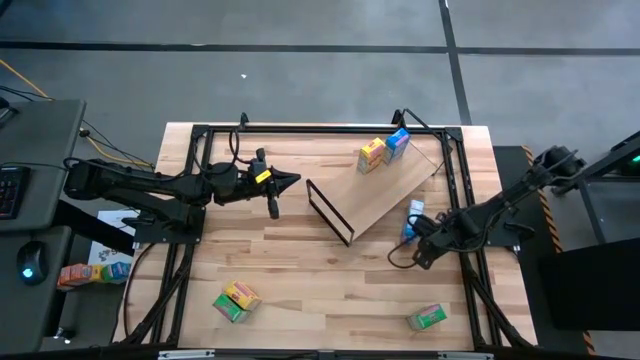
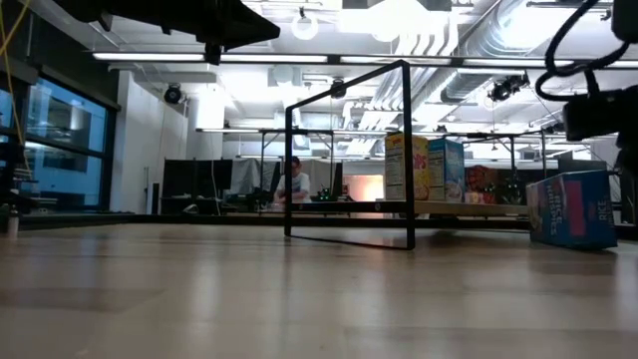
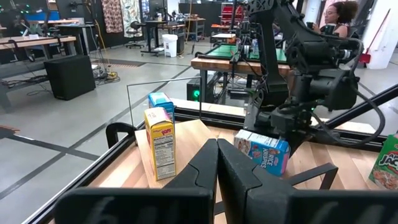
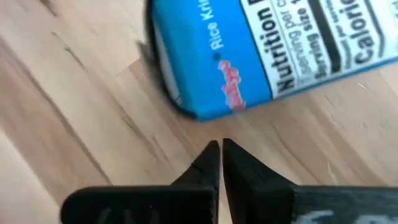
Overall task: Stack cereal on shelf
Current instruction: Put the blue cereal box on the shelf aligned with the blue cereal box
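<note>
1. My right gripper (image 4: pixel 220 149) has its fingers pressed together with nothing between them, just beside the blue cereal box (image 4: pixel 273 53) lying on the table (image 1: pixel 330 290) off the shelf's right edge.
2. My left gripper (image 3: pixel 217 163) is also closed and empty, held above the table to the left of the shelf's black frame (image 1: pixel 329 212).
3. The shelf (image 1: pixel 385 195) lies at an angle across the middle of the table, with a yellow box (image 1: pixel 372 155) and another blue box (image 1: pixel 397 144) standing side by side at its far end.
4. Three more boxes lie near the table's front edge: a green and a yellow one (image 1: pixel 235 301) side by side on the left, a green one (image 1: pixel 427 318) on the right.
</note>
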